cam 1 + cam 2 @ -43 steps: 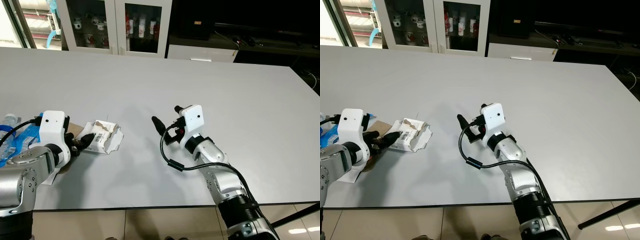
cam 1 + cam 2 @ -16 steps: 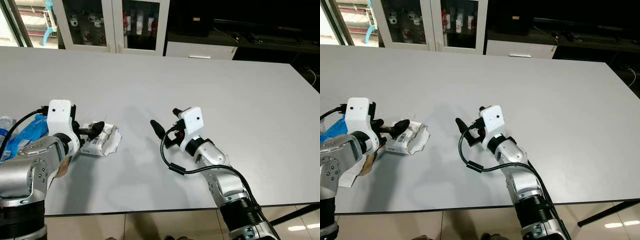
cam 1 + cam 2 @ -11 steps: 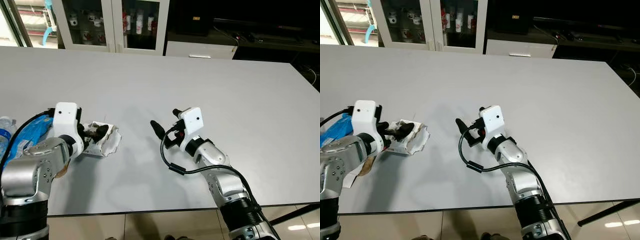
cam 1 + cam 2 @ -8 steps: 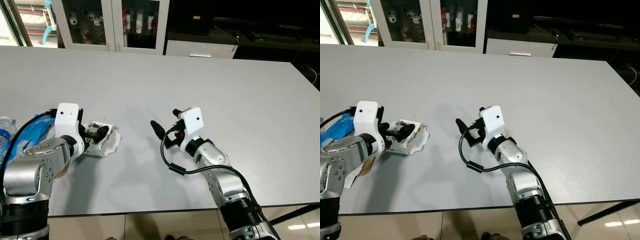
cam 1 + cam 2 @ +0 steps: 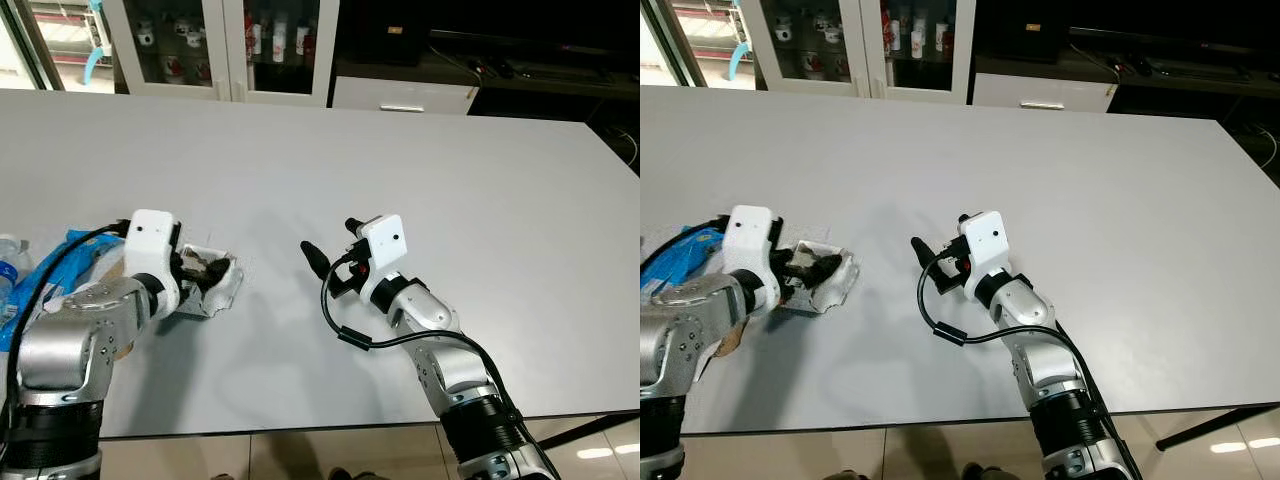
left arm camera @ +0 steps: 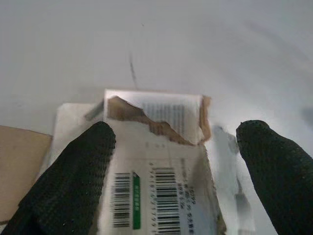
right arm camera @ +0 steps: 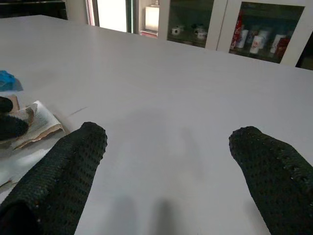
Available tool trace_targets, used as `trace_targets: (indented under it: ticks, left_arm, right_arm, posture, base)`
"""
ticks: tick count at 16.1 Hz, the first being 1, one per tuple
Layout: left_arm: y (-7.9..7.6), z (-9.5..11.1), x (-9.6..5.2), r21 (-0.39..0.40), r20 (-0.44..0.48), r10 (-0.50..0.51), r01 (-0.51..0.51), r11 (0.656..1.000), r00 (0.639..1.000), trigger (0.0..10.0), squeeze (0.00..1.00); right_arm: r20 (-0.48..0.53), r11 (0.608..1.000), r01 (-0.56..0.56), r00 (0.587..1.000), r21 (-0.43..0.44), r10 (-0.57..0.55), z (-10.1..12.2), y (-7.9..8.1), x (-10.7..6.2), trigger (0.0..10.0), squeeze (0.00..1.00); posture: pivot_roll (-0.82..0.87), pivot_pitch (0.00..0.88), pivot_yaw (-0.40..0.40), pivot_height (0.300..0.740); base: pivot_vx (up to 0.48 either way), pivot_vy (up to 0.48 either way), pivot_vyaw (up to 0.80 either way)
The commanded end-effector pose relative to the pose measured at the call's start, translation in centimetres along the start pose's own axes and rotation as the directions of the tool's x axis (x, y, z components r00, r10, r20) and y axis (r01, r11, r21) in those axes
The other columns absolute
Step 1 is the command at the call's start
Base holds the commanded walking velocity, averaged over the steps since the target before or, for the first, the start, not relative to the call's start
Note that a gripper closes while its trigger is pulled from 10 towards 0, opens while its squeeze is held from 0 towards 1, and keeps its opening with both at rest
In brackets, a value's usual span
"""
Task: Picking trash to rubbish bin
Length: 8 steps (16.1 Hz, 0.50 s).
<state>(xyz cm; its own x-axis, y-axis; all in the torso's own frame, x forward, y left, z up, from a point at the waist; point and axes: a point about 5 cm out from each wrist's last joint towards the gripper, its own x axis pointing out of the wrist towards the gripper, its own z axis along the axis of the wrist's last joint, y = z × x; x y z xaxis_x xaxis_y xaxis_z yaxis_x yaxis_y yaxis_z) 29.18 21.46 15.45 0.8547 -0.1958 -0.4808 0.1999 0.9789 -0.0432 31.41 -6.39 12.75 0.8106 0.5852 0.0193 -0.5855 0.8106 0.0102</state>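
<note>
Head view: left hand (image 5: 200,268) is working at the torn box (image 5: 210,285) on the worktop's (image 5: 420,160) near-left; should be closing w/ one finger each side of the flap, then lifting straight. Right hand (image 5: 330,258) is hovering mid-worktop, fingers spread, holding nothing.

L wrist view: fingers (image 6: 73,176) are sitting wide, straddling the box, one resting on it; not gripping yet.

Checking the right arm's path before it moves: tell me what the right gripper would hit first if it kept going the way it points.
Probably the cabinets beyond the table's far edge. The open right gripper points across bare table toward them, with the carton off to the left; depth is unclear, so it might touch the tabletop first.
</note>
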Motion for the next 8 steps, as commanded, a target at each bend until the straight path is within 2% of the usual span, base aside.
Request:
trace_targets:
  ticks: [1,6,8]
  left_arm:
    - [-0.40,-0.30,0.29,0.005,-0.019,-0.019,0.019,1.000,1.000,10.0,0.00]
    - [-0.51,-0.99,0.56,0.038,-0.069,0.000,0.002,0.999,0.998,10.0,0.00]
    - [-0.01,-1.07,0.42,0.047,-0.085,0.032,-0.028,0.998,0.996,10.0,0.00]
  right_arm:
    - [0.005,1.000,-0.008,1.000,0.007,0.008,0.19,-0.08,-0.29,10.0,0.00]
    - [0.000,1.000,-0.010,1.000,0.011,0.010,0.11,-0.04,-0.43,10.0,0.00]
    - [0.000,1.000,-0.012,1.000,0.013,0.012,0.13,-0.01,-0.45,10.0,0.00]
  posture:
    - [0.03,0.074,-0.081,0.740]
    - [0.02,0.079,-0.082,0.740]
    - [0.03,0.080,-0.083,0.740]
  base:
    - [0.000,0.000,0.00]
    - [0.000,0.000,0.00]
    - [0.000,0.000,0.00]
